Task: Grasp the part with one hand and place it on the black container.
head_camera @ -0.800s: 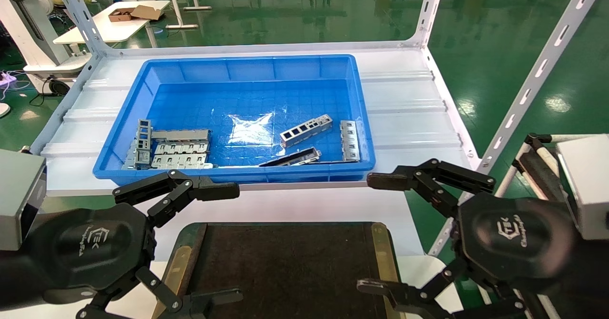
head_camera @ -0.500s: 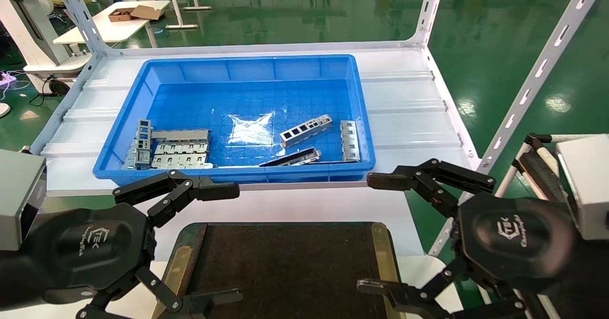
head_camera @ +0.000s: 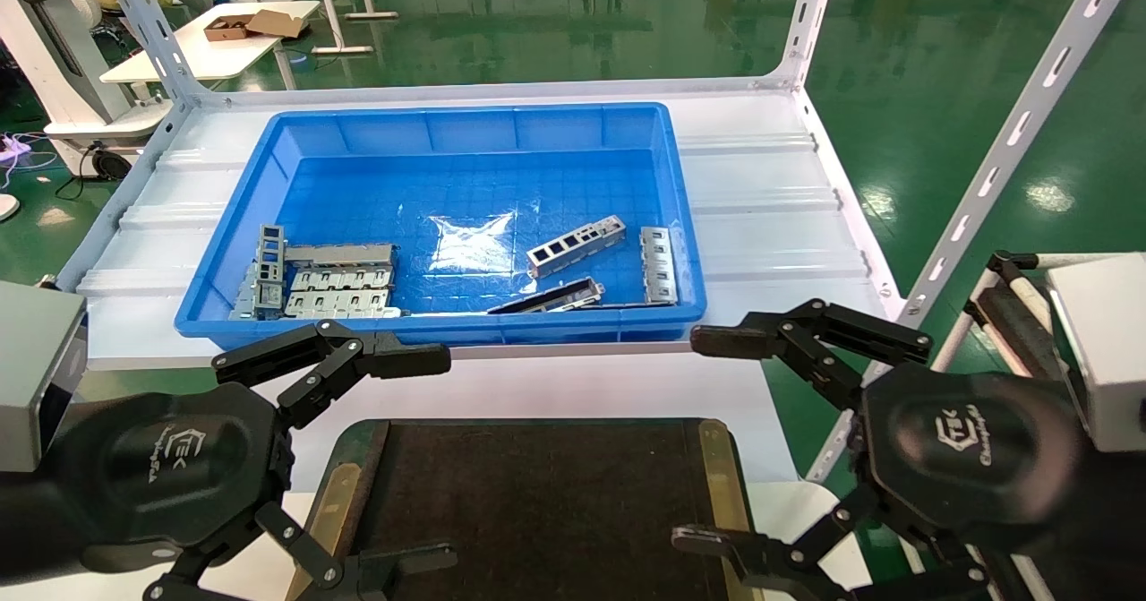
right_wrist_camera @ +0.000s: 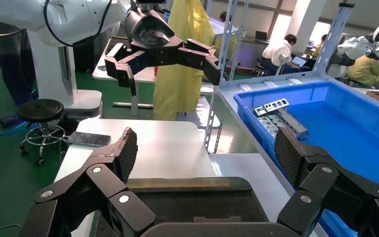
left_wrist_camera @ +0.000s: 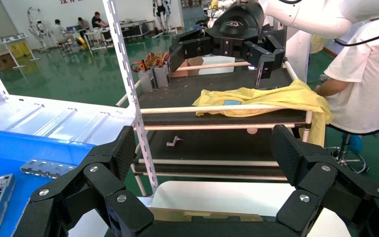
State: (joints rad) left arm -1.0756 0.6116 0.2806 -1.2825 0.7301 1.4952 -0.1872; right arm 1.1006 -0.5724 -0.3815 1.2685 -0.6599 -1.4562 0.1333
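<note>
The part [head_camera: 575, 244], a silver-grey bracket with a row of window cutouts, lies inside the blue bin [head_camera: 466, 122], right of its middle. The black container [head_camera: 537, 493] sits flat on the white table in front of the bin, with brass strips along its sides. It also shows in the right wrist view [right_wrist_camera: 192, 202]. My left gripper [head_camera: 434, 458] hangs open and empty over the container's left edge. My right gripper [head_camera: 703, 440] hangs open and empty over its right edge. Both are well short of the bin. Each wrist view shows its own gripper open, left [left_wrist_camera: 205, 148] and right [right_wrist_camera: 205, 153].
Pale slotted plates [head_camera: 340, 292] are stacked in the bin's left front corner. A dark strip [head_camera: 546, 298] and another plate [head_camera: 658, 265] lie near the part. White shelf uprights [head_camera: 1003, 162] rise on the right. A cart with a yellow cloth [left_wrist_camera: 261, 98] stands beyond.
</note>
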